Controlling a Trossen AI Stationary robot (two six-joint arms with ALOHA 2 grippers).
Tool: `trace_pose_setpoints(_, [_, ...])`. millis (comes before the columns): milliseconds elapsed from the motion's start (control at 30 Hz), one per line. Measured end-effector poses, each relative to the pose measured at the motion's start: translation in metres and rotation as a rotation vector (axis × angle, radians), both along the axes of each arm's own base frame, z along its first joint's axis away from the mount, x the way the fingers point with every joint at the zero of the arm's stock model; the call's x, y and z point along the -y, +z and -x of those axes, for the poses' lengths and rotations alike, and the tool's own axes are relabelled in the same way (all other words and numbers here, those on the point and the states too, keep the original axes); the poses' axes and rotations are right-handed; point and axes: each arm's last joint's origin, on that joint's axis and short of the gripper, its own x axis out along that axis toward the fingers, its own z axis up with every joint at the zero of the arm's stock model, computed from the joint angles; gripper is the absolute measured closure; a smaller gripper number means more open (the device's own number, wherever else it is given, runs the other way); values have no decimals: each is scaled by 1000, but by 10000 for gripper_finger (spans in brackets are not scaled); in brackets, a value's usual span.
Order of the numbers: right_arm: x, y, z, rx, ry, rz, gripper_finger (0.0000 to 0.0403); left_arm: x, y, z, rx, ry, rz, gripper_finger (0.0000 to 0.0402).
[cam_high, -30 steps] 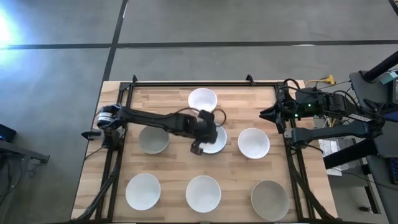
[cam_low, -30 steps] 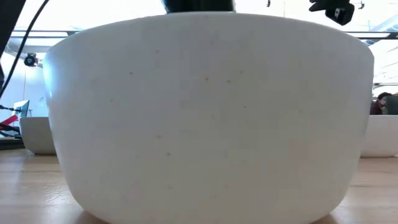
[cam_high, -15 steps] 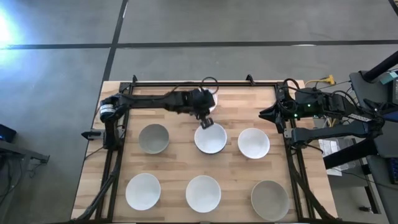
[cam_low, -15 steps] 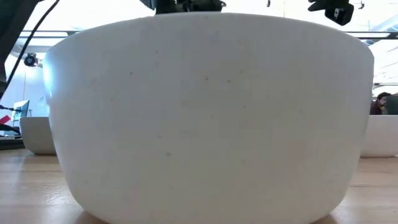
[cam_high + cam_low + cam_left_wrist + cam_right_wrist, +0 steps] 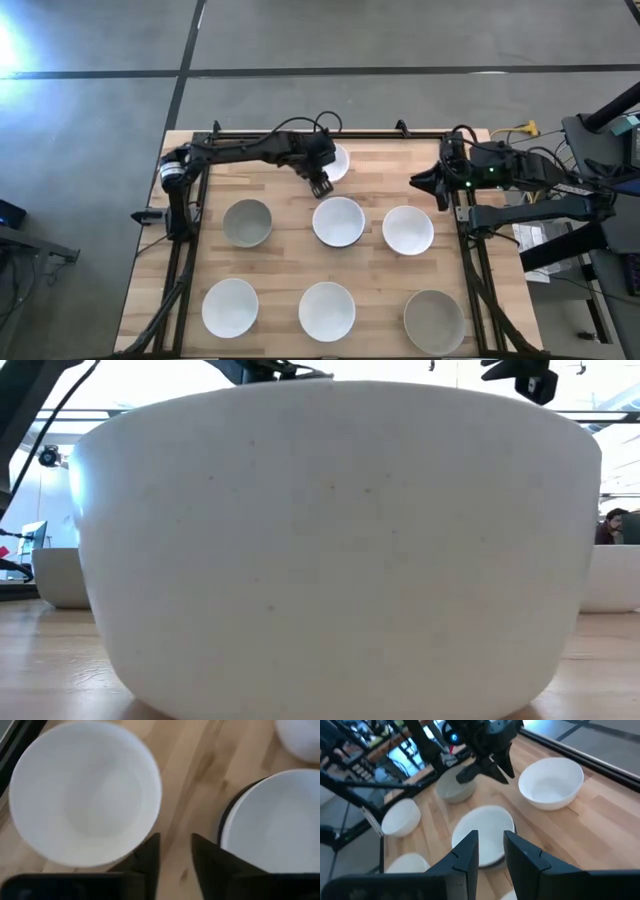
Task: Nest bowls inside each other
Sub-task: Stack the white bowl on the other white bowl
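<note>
Item: bowls, round, smooth, unmarked; no label or writing legible on any.

Nearest, bottom row of the high view: white bowl [image 5: 231,307] lower left, white bowl [image 5: 327,310] lower centre, grey-beige bowl [image 5: 433,320] lower right. The centre one fills the low view [image 5: 330,550].

Middle row: grey-beige bowl [image 5: 247,222] left; white stack [image 5: 339,221] centre, a dark rim showing beneath it in my left wrist view [image 5: 270,827]; white bowl [image 5: 408,229] right.

Farthest: white bowl [image 5: 335,160], upper centre, on the wooden surface [image 5: 285,260].

My left fingers [image 5: 321,186] hang narrowly parted, empty, just beside that far bowl. My right fingers [image 5: 420,182] wait at the surface's right edge, slightly parted, empty.
</note>
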Motion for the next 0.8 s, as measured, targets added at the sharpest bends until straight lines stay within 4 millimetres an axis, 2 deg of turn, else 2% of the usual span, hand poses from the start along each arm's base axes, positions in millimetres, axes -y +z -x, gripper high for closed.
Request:
trace_pose_setpoints(100, [1, 0, -7, 30, -12, -15, 317, -3, -3, 3, -38, 5, 10, 228])
trace_pose_setpoints(200, [2, -1, -15, 26, -24, -40, 317, -7, -8, 4, -59, -68, 17, 167])
trace_pose_setpoints(333, [2, -4, -25, 14, -28, -48, 317, -10, -8, 4, -60, -160, -17, 115])
trace_pose_setpoints(567, [4, -9, -38, -12, -28, -66, 317, -25, -19, 4, -104, -177, -74, 105])
trace_pose_setpoints(800, [4, -9, -45, -4, -27, -65, 317, -33, -51, -4, -185, -221, -51, 104])
